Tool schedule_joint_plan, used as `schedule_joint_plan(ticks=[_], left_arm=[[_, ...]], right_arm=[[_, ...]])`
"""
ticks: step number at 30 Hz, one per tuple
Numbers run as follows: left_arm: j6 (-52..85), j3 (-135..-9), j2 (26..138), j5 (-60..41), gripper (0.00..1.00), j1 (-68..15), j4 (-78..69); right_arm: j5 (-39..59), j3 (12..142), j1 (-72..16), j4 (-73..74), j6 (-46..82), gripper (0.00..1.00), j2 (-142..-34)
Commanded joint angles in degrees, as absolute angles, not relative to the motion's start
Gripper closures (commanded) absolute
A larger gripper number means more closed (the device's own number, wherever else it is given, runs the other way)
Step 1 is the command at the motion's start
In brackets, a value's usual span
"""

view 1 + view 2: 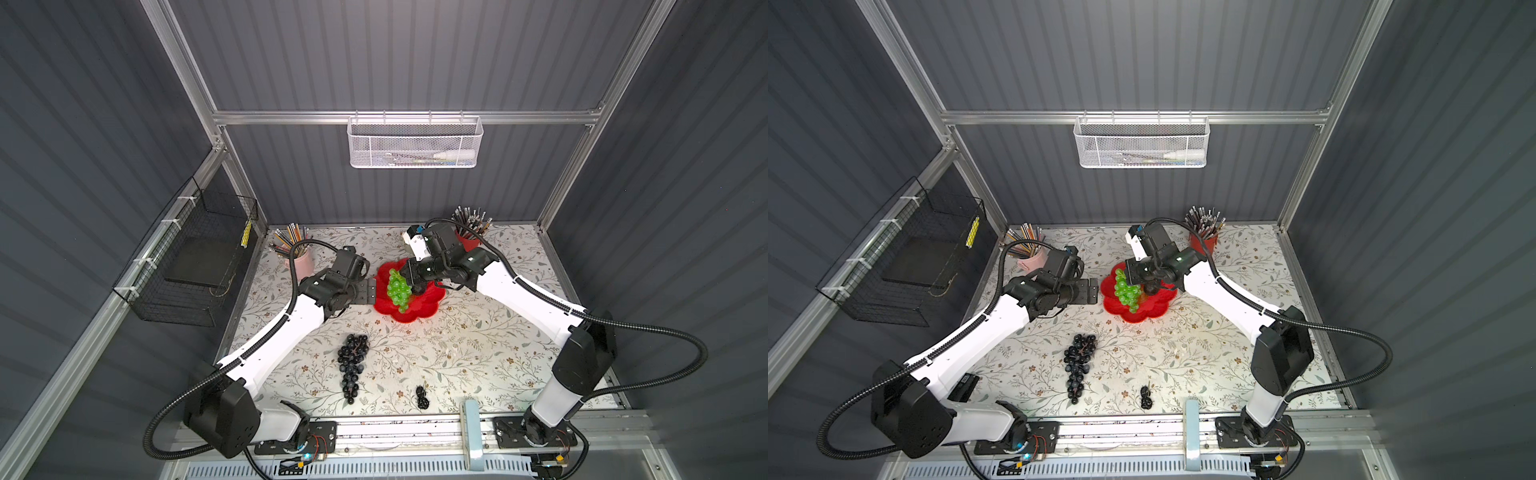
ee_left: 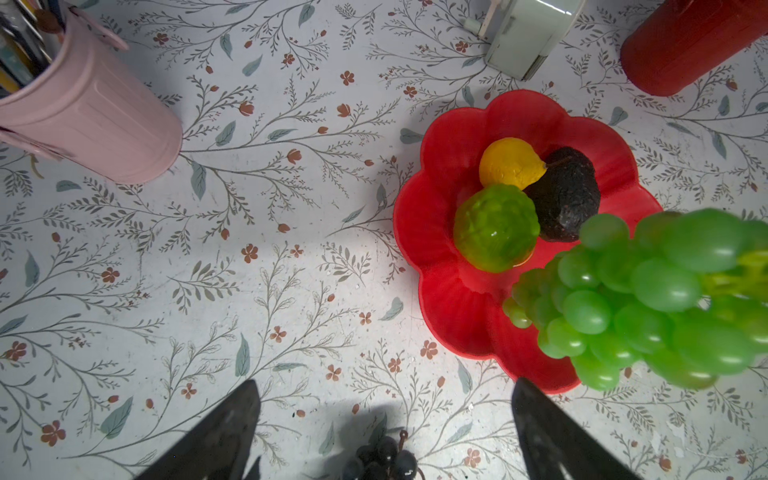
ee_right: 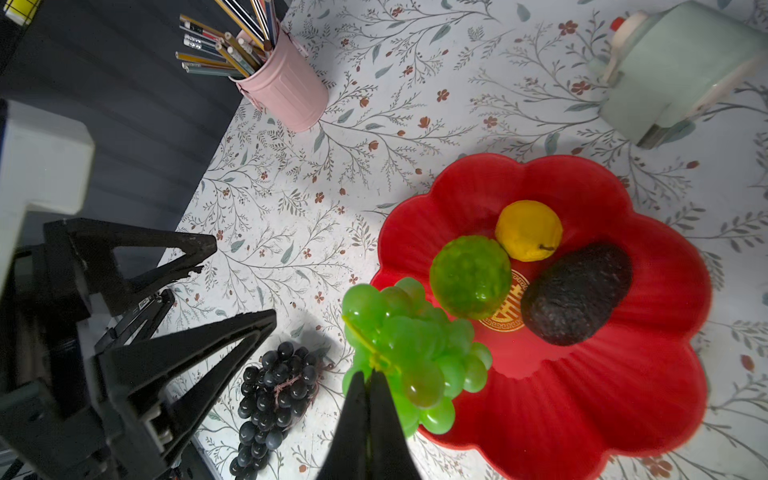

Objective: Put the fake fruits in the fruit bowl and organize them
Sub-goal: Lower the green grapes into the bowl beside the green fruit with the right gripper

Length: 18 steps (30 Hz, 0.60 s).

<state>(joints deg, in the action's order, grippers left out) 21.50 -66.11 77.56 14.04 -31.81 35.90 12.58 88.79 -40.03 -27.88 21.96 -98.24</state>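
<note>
Your right gripper point(image 3: 370, 376) pinches the green grape bunch point(image 3: 415, 353) by its stem so it hangs over the edge of the fruit bowl point(image 3: 561, 415), while your left gripper point(image 2: 386, 381) sits wide open just beside that bowl.

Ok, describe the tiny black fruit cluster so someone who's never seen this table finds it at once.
On the floral table, look near the front edge, low in both top views. There, right of the long black-purple grape bunch, lies the tiny black cluster, far smaller than that bunch and outside the red bowl.
</note>
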Motion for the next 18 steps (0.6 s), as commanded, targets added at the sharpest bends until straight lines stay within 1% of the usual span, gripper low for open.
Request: schedule_joint_plan(ticks=[1,9,18], left_arm=[[22.2,-65.1,76.9,15.3,0.05,-31.6,36.1],[22.3,-65.4,78.0,14.6,0.05,-31.6,35.5],[22.6,-66.4,79.3,14.1,0.05,-31.6,35.4]], right_arm=[[15.2,87.9,-40.8,-23.7,24.3,1.00,-98.2],[15.8,82.4,-39.7,-22.5,24.6,1.00,-97.3],[18.3,74.6,-34.8,-19.1,22.1,1.00,-94.6]])
